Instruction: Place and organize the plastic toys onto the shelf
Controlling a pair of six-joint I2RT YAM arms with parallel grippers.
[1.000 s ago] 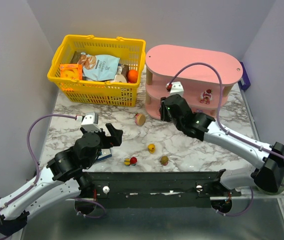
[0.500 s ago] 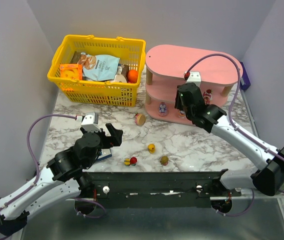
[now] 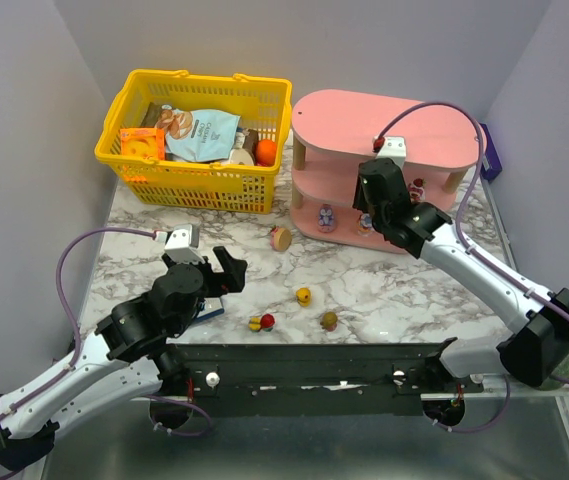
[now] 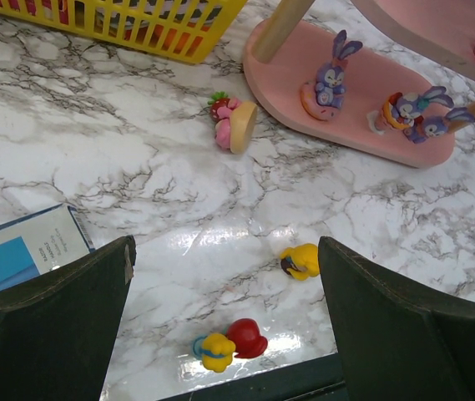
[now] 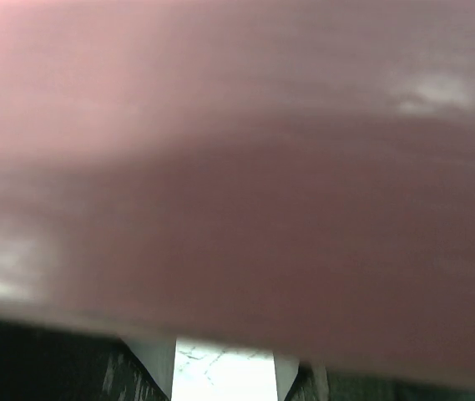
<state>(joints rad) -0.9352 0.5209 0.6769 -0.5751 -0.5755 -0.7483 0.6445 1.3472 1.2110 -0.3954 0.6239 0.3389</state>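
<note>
Toys (image 3: 304, 296) were split between the table (image 3: 384, 300) and the shelf (image 3: 344, 115) when we looked. On the marble table we saw a pink cake-shaped toy (image 4: 233, 125) on its side near the shelf's left end. A yellow figure (image 4: 301, 261) lay nearer the arms. A yellow piece and a red piece (image 4: 229, 344) touched each other close to the near edge, with a brownish figure (image 3: 330, 320) to their right.

On the shelf's bottom tier a purple rabbit (image 4: 327, 75) stood upright by the left post. Two more rabbits (image 4: 412, 113) sat close together further right. A red and white figure (image 3: 416, 188) stood on the middle tier.

The left gripper (image 4: 226, 251) hung over the table, its jaws spread wide with nothing between them. A blue box (image 4: 20, 255) lay on the table beside one finger.

The right gripper (image 3: 367, 212) was pushed in at the front of the shelf, right of the purple rabbit. Its own camera gave us only a blurred pink surface and the roots of two fingers (image 5: 155, 361) with a gap between them. We could not tell whether it was released or gripping a toy.

A yellow basket (image 3: 194, 178) of snack packets (image 3: 201, 130) stood just beside the shelf, on its left.
</note>
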